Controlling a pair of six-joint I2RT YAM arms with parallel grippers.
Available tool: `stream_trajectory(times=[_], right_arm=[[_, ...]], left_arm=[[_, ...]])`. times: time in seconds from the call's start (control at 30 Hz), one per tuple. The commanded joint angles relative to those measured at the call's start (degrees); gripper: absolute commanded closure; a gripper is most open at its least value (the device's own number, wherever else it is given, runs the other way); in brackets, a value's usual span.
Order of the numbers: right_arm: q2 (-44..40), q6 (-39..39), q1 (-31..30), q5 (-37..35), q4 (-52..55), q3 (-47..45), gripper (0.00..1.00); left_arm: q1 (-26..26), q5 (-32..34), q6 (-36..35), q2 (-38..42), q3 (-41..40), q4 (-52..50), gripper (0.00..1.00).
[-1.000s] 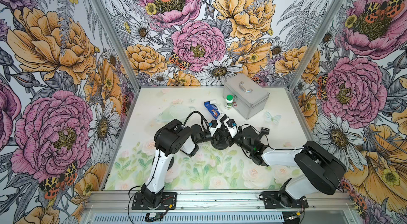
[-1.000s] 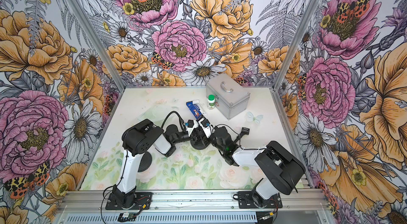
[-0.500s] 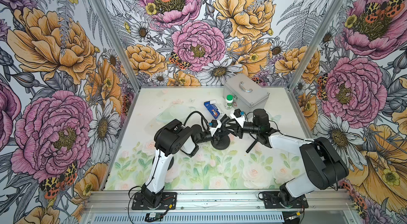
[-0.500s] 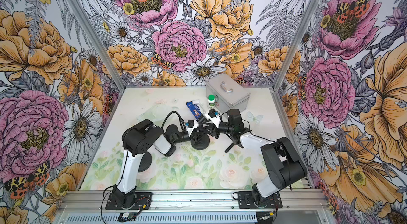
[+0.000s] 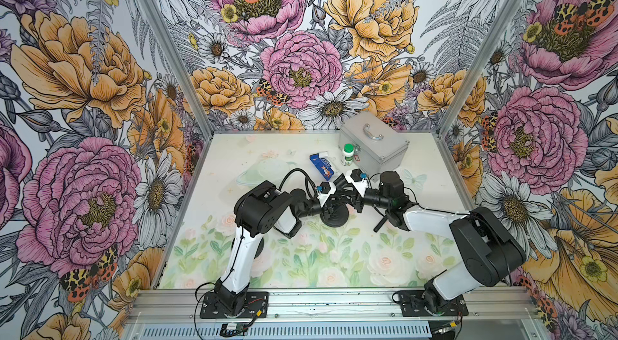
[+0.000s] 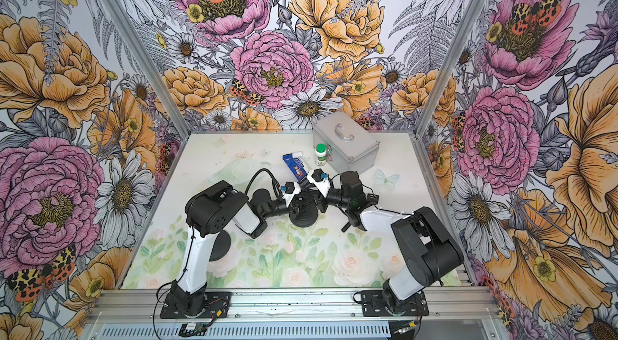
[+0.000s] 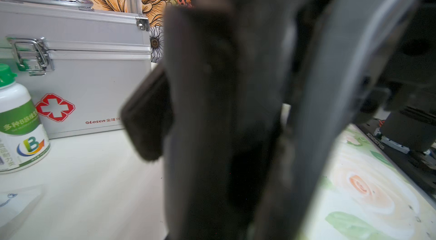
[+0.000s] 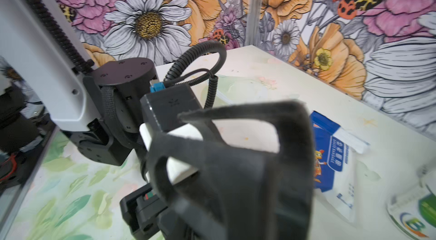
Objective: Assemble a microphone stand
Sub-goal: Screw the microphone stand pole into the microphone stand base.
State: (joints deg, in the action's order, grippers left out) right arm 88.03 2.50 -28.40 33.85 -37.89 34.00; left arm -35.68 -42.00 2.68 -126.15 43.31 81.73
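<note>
Mic stand base (image 5: 335, 219): centre of table (image 5: 234, 158), off every edge.
L gripper (image 5: 331, 205): fingers together over base; on what, can't tell.
R gripper (image 5: 347, 195): crowds L; fingers unclear.
Risk: grippers bump, base tips.

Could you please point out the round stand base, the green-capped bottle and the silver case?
round stand base (image 5: 335, 218): in a top view, disc surface
green-capped bottle (image 5: 348, 157): in a top view, white body
silver case (image 5: 388, 144): in a top view, lid
</note>
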Motion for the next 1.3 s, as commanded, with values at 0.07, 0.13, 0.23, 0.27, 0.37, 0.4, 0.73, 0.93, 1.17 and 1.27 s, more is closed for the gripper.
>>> stream_trajectory(times=[0.07, 0.13, 0.23, 0.27, 0.37, 0.4, 0.73, 0.93, 1.17, 1.27], right_arm=[[0.35, -10.78, -18.90, -62.35, -10.84, -7.79, 1.00], [3.48, -14.61, -24.64, -72.24, -7.96, -5.74, 1.00], [7.46, -7.38, -28.86, -70.22, -5.44, -0.79, 1.00], [7.58, -6.18, -29.14, -68.98, -4.29, 0.13, 1.00], [6.09, -1.52, -27.60, -59.01, -4.83, -0.36, 0.99], [5.28, 0.34, -26.61, -54.47, -4.91, -1.00, 0.89], [-3.10, 3.39, -3.59, 0.24, -3.49, -6.83, 0.60], [2.75, 0.78, 5.06, 26.98, -1.68, 0.65, 0.58], [8.83, 3.74, 6.08, 33.31, 6.29, 9.69, 0.60], [10.63, 4.63, 6.12, 32.42, 7.61, 11.55, 0.68]], left_arm=[[-0.89, -1.44, 2.33, -0.67, 0.70, -0.85, 0.87], [-0.88, -1.44, 2.33, -0.55, 0.64, -0.84, 0.87], [-0.88, -1.52, 1.94, -0.24, 0.26, -0.83, 0.88], [-0.97, -1.57, 1.99, -0.33, 0.28, -0.87, 0.88], [-0.95, -1.59, 2.02, -0.42, 0.42, -0.85, 0.88], [-0.88, -1.57, 2.11, -0.37, 0.41, -0.85, 0.88], [-0.88, -1.80, 2.07, -0.48, 0.54, -0.84, 0.90], [-0.84, -1.86, 2.16, -0.50, 0.59, -0.80, 0.89], [-0.79, -1.86, 2.24, -0.59, 0.68, -0.85, 0.89], [-0.73, -1.88, 2.20, -0.65, 0.71, -0.83, 0.89]])
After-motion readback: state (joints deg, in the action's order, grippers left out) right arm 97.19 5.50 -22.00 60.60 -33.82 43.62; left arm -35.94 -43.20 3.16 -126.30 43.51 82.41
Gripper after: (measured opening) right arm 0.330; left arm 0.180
